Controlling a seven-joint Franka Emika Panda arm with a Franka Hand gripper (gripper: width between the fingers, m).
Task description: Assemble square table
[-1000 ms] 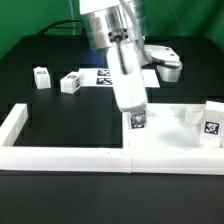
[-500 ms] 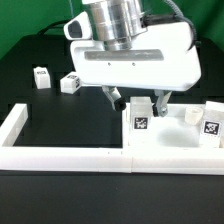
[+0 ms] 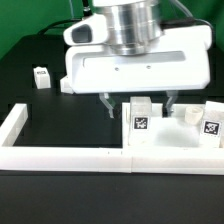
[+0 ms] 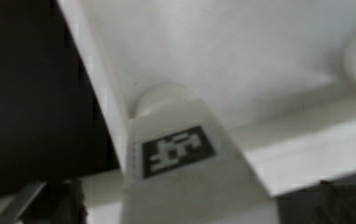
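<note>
Gripper (image 3: 140, 106): jaws spread wide, nothing held. The fingers (image 3: 108, 103) hang on either side of one leg block (image 3: 141, 116), with a clear gap on each side. No contact shows in the exterior view. In the wrist view the gripper (image 4: 189, 203) shows only as two dark fingertips (image 4: 29, 200) at the frame's corners, well apart, with the same leg block (image 4: 178, 150) between them.

Leg block: stands upright on the square table slab (image 3: 172, 143), near the slab's edge on the exterior view's left, tag facing the camera. The wrist view shows its tag against the white slab (image 4: 246, 60).

Square table slab: lies flat on the black table (image 3: 70, 118), at the exterior view's lower right.

Other items, placed from the slab:
- Second leg block (image 3: 210, 123): on the slab toward the exterior view's right edge, tag visible.
- Small white piece (image 3: 187, 115): between the two blocks on the slab. It is possibly another part, but too small to tell.
- Third leg block (image 3: 41, 76): off the slab, well apart from it, toward the exterior view's upper left.
- Border wall (image 3: 70, 155): touching the slab's edge on the exterior view's left and running away from it along the near side.
</note>
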